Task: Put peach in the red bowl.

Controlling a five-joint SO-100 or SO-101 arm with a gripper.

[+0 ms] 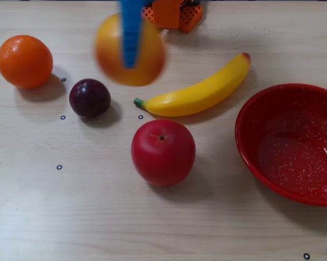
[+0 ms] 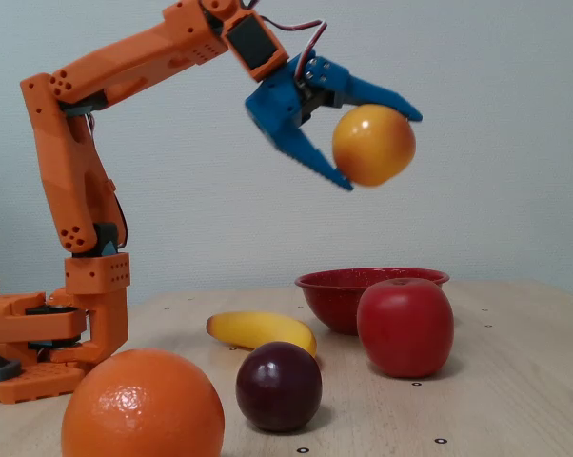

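The peach (image 1: pixel 147 57) (image 2: pixel 374 145), smooth and yellow-orange, hangs high above the table with my blue gripper (image 1: pixel 131 64) (image 2: pixel 377 143) shut on it. In the top-down fixed view it is blurred, near the top middle, above the banana's stem end. In the side fixed view it floats well above the red bowl (image 2: pixel 372 282). The red speckled bowl (image 1: pixel 250 147) sits at the right edge of the table with nothing in it.
A red apple (image 1: pixel 163 152) lies mid-table, a banana (image 1: pixel 199 92) behind it, a dark plum (image 1: pixel 89 98) and an orange (image 1: pixel 24 61) at the left. The arm's orange base (image 1: pixel 174 13) stands at the far edge.
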